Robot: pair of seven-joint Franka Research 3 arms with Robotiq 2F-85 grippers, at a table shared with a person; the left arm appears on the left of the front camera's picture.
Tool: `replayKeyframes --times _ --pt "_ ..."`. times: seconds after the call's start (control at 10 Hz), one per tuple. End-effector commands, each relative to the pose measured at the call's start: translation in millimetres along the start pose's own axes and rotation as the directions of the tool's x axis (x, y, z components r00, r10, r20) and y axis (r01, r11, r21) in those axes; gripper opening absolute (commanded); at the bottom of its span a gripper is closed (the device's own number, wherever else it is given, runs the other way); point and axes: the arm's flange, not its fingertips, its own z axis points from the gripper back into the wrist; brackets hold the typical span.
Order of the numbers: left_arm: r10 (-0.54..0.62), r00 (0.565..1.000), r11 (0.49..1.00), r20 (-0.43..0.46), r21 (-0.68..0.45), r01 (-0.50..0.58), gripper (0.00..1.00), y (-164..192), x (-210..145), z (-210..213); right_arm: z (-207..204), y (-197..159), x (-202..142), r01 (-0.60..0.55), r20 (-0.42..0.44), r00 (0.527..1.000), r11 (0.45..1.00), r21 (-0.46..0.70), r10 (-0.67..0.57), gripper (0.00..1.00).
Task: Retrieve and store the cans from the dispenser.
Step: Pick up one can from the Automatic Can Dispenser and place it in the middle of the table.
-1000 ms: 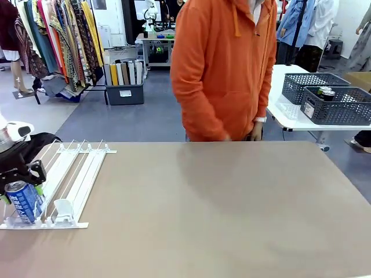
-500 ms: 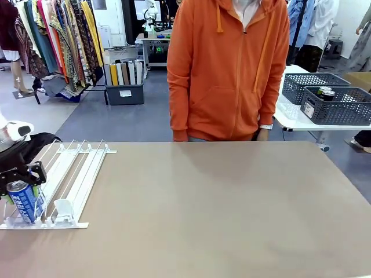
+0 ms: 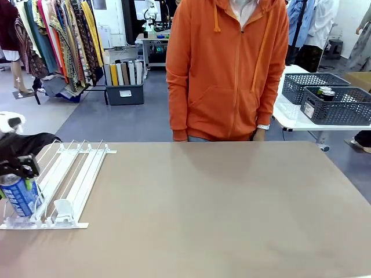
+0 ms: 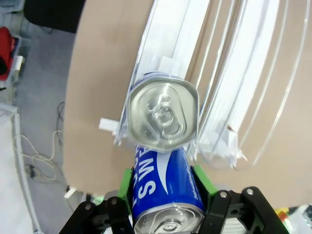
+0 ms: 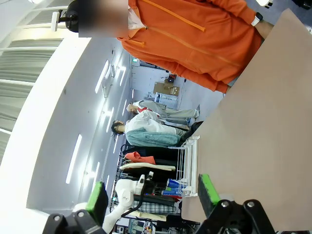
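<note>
**Left hand clamped on a blue can at the dispenser's low end**

Your left hand [image 3: 17, 182] is clenched on the blue can [image 4: 163, 178]. It reaches down from above, with one green pad on each side of the body. That leaves the silver top free and keeps the can upright, which suits lifting it straight out between the rails.

The can is at the near end of the outermost lane of the dispenser [image 3: 81, 174], at the left edge of the worktop [image 3: 220, 208]. Cans likely gather at that end because the lanes slope toward it. Whether its base is off the rails, you cannot tell.

A second can [image 4: 163, 122] stands in the same lane just past the held one, its top facing the wrist camera. Expect it to slide forward once the held can is out, so lift clear before you swing away.

Your right hand [image 5: 152, 197] is released, pads well apart with nothing between them, and aimed sideways across the worktop. The person in orange [image 3: 229, 69] stands at the far side, hands low, apart from the dispenser.
</note>
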Motion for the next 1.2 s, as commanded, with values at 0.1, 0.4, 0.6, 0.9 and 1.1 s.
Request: replayKeyframes --times 0.1,0.4,0.6,0.9,1.1 --pt "-0.008 0.998 1.0 0.063 -0.028 0.01 0.0 27 -43 98 -2 4 3 -0.01 0.01 1.0 1.0 0.019 0.01 1.0" --pt "0.013 0.973 0.997 0.229 -0.082 0.005 0.0 59 -70 179 -2 4 3 -0.01 0.01 1.0 1.0 0.019 0.01 1.0" --pt "0.032 0.961 0.99 0.276 -0.141 0.008 0.0 72 -76 205 -2 4 3 -0.01 0.01 1.0 1.0 0.019 0.01 1.0" --pt "0.04 0.964 0.994 0.262 -0.112 -0.011 0.0 69 -83 206 -2 4 3 -0.01 0.01 1.0 1.0 0.019 0.01 1.0" --pt "0.04 0.964 0.994 0.262 -0.112 -0.011 0.0 69 -83 206 -2 4 3 -0.01 0.01 1.0 1.0 0.019 0.01 1.0"
